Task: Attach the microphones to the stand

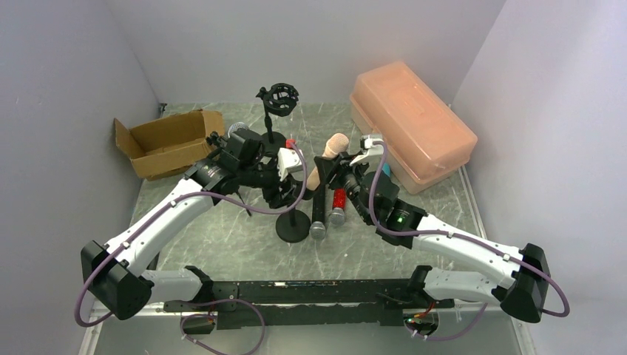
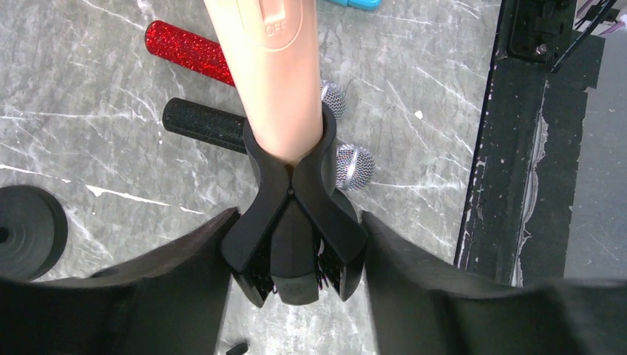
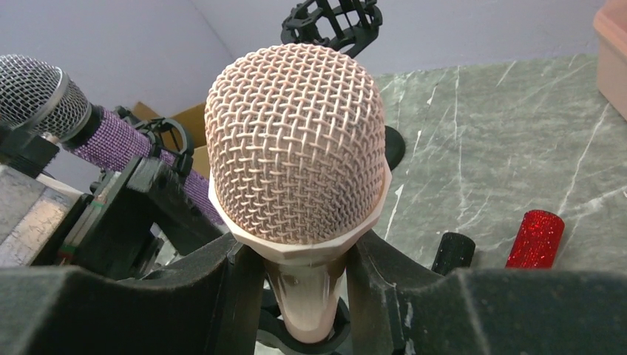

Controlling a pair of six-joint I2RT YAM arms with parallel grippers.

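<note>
The peach-beige microphone (image 1: 330, 154) stands tilted, its handle (image 2: 272, 74) seated in the black spring clip (image 2: 294, 214) of the stand (image 1: 293, 225). My left gripper (image 2: 296, 222) is opening around the clip's handles; it also shows in the top view (image 1: 290, 185). My right gripper (image 3: 307, 259) is shut on the peach microphone just under its mesh head (image 3: 296, 140); it also shows in the top view (image 1: 339, 174). The glittery red (image 1: 339, 200) and black (image 1: 318, 214) microphones lie on the table. The purple microphone (image 3: 126, 140) sits in another clip. A bit of the light blue one (image 2: 355, 3) shows.
A second stand with a shock mount (image 1: 279, 99) stands at the back. An open cardboard box (image 1: 166, 144) is at the back left, a pink plastic container (image 1: 410, 126) at the back right. The stand's round base (image 2: 26, 229) is beside the lying microphones.
</note>
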